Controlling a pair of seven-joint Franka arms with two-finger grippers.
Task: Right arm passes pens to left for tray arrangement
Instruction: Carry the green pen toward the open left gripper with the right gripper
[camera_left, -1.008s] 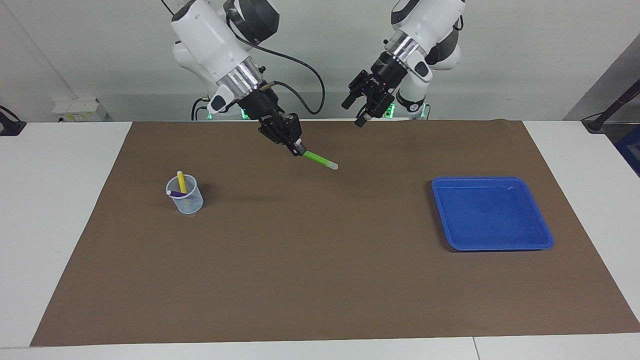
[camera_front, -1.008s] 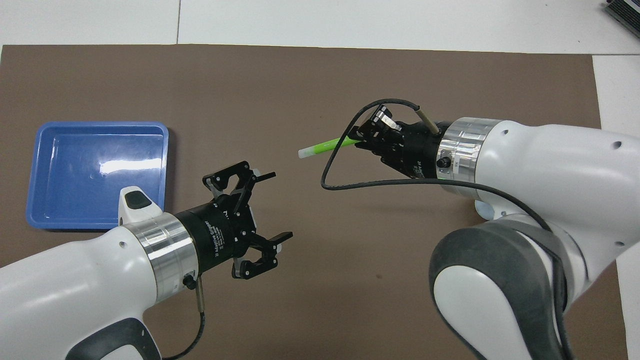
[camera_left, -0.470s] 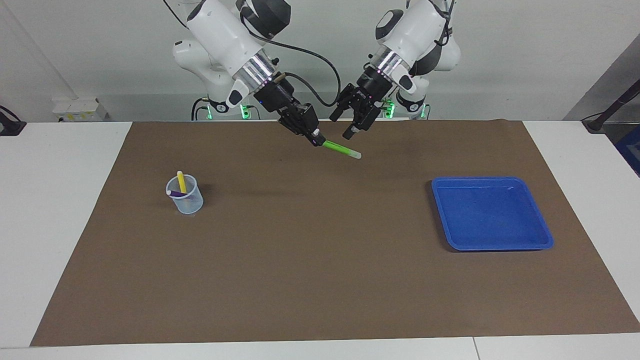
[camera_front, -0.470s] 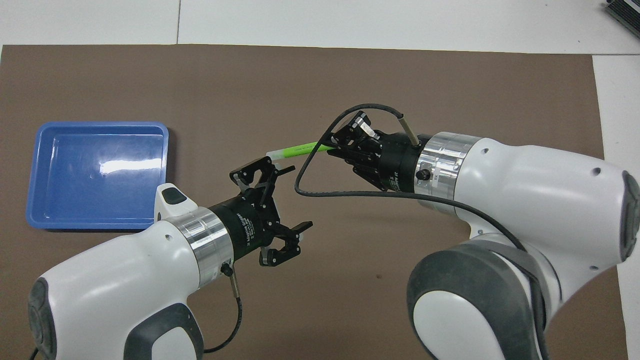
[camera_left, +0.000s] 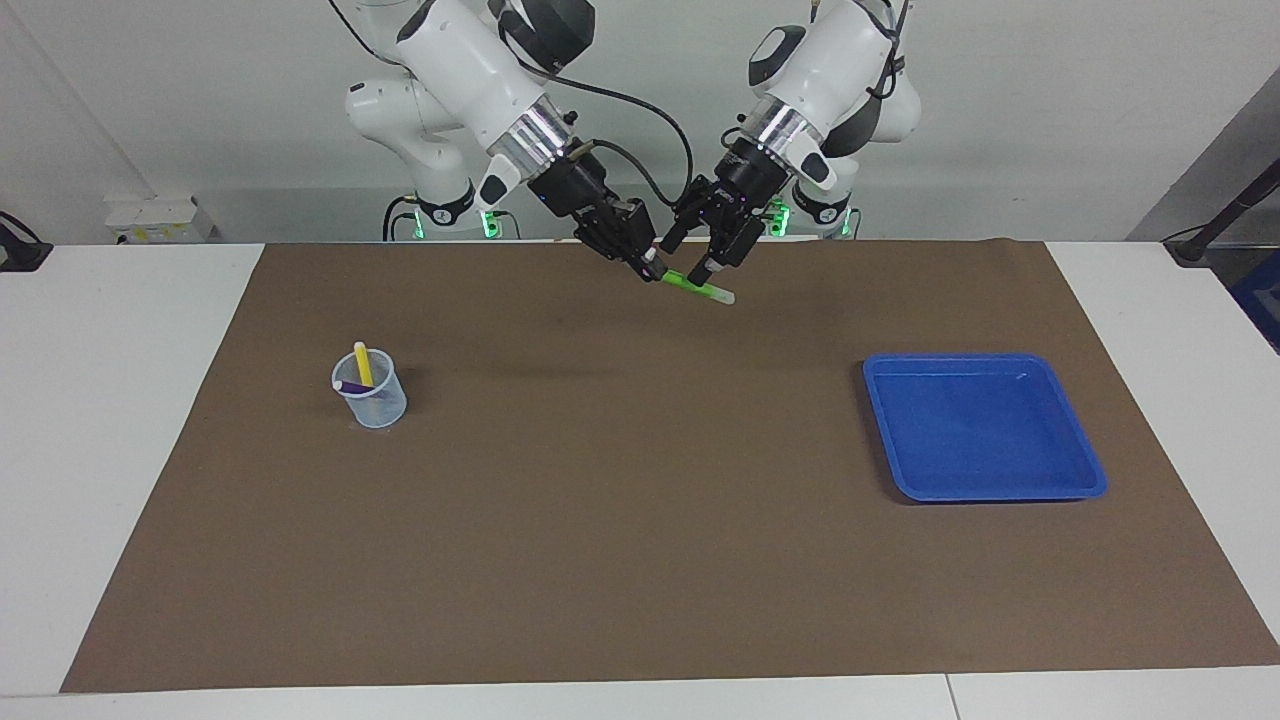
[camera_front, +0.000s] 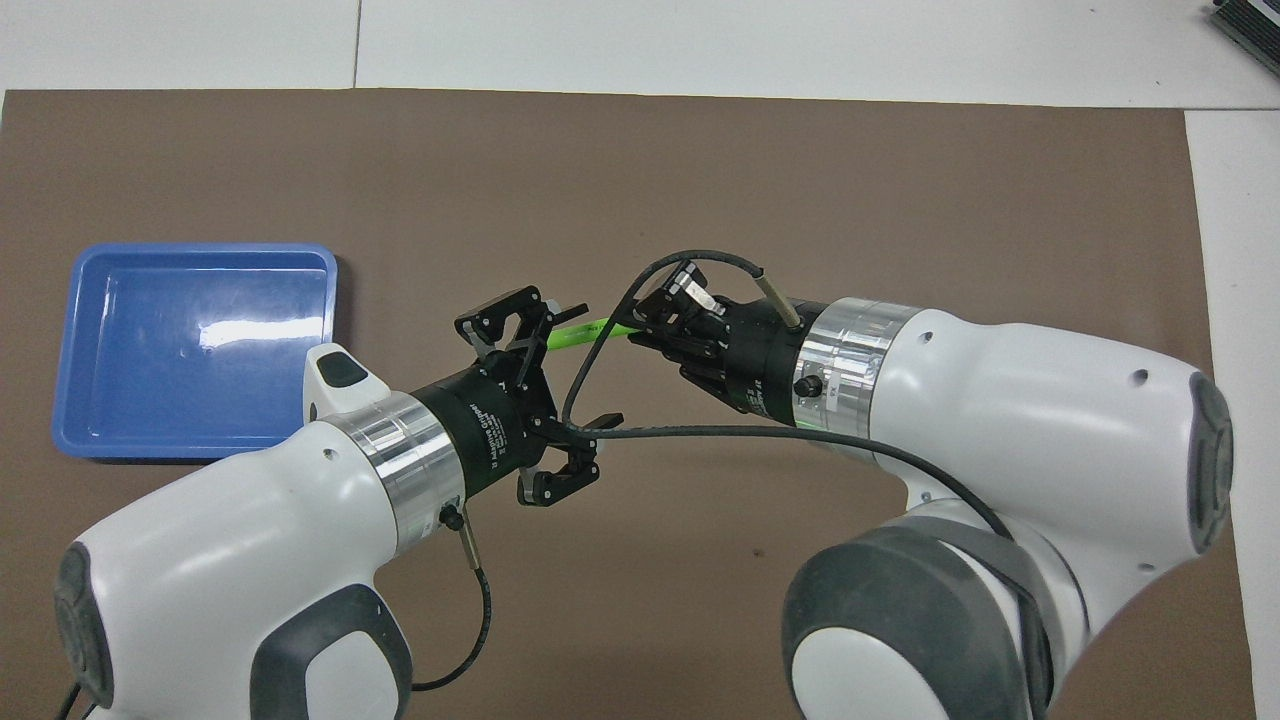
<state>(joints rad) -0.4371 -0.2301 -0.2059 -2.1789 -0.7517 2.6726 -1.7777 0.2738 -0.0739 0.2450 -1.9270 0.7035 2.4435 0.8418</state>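
Brown matting covers the worktop. From the facing camera, the right gripper pinches the green pen in the air over the mat, and the left gripper is just above it, fingers spread. The yellow pen and purple pen stand in a cup. From overhead, the blue tray sits toward the left arm's end, and the left gripper gapes above the pen.

Green pen now under left jaws
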